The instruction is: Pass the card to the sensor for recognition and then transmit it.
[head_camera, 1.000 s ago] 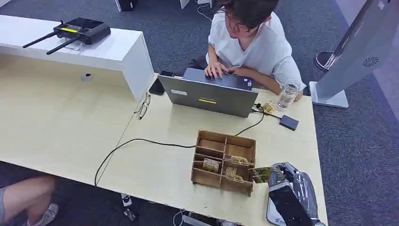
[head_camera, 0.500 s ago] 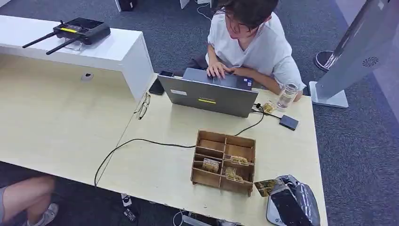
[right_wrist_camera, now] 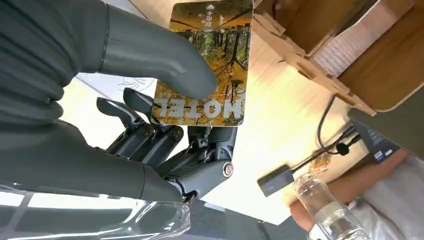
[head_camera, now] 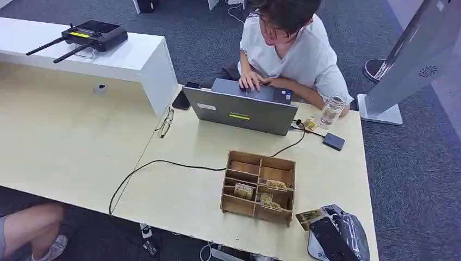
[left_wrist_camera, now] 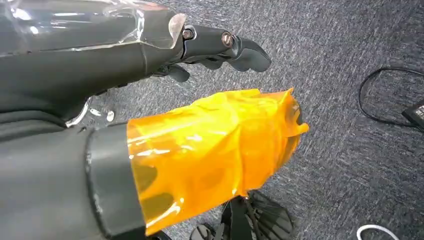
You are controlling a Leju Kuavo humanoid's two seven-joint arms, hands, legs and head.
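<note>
My right hand (head_camera: 336, 235) sits at the table's near right corner, just right of the wooden compartment box (head_camera: 258, 187). It pinches a hotel card (head_camera: 307, 217) with an autumn-tree print; in the right wrist view the card (right_wrist_camera: 207, 65) lies between the grey thumb (right_wrist_camera: 150, 55) and the dark fingers (right_wrist_camera: 165, 137). The sensor, a flat pale pad, lies on the table under my right hand, and appears as the sensor (right_wrist_camera: 274, 181) in the right wrist view. My left hand (left_wrist_camera: 150, 125) hangs over the carpet, fingers together, holding nothing.
A person types on a grey laptop (head_camera: 239, 111) across the table. A glass bottle (head_camera: 332, 110) stands beside a small black box. A black cable (head_camera: 163, 166) runs across the tabletop. More cards lie in the box's compartments. A white kiosk stand (head_camera: 402, 70) rises at the right.
My right hand has drawn back from the box's right side toward the near table edge, carrying the card with it. The person's typing hand moved slightly.
</note>
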